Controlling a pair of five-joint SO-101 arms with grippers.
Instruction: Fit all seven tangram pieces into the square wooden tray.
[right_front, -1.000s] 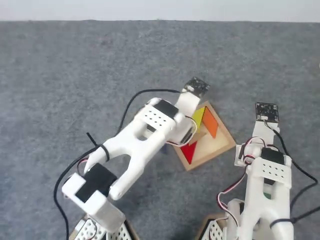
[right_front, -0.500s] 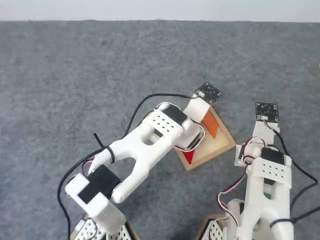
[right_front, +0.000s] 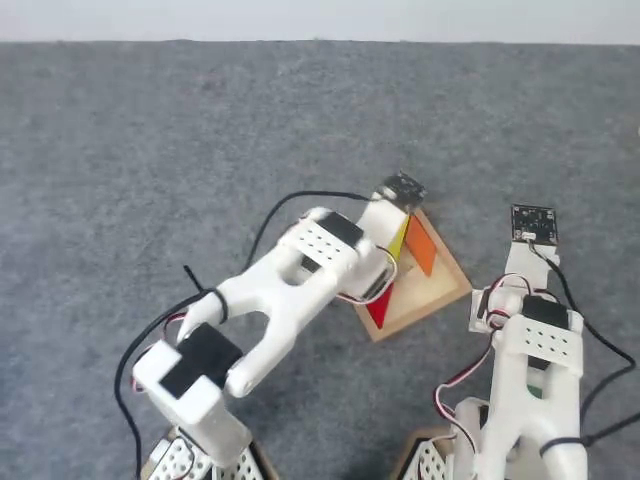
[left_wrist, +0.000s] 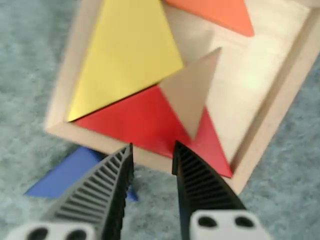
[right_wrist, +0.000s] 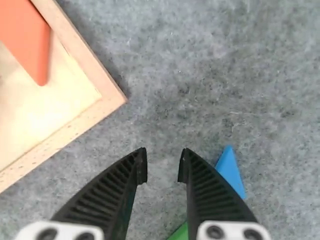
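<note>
My left gripper (left_wrist: 151, 148) hangs over the rim of the square wooden tray (left_wrist: 280, 115), its ribbed black fingers (left_wrist: 115, 190) a narrow gap apart and holding nothing. Inside the tray lie a smooth yellow triangle (left_wrist: 130, 55), a red triangle (left_wrist: 145, 120), a wood-toned triangle (left_wrist: 192, 90) with its tip over the red, and an orange piece (left_wrist: 220, 12). A dark blue piece (left_wrist: 65, 172) lies flat on the fuzzy grey mat (left_wrist: 30, 60) just outside the rim. My right gripper (right_wrist: 162, 152), also slightly parted and empty, hovers over the mat beside the tray's corner, near a light blue piece (right_wrist: 229, 167) and a green sliver (right_wrist: 177, 232).
</note>
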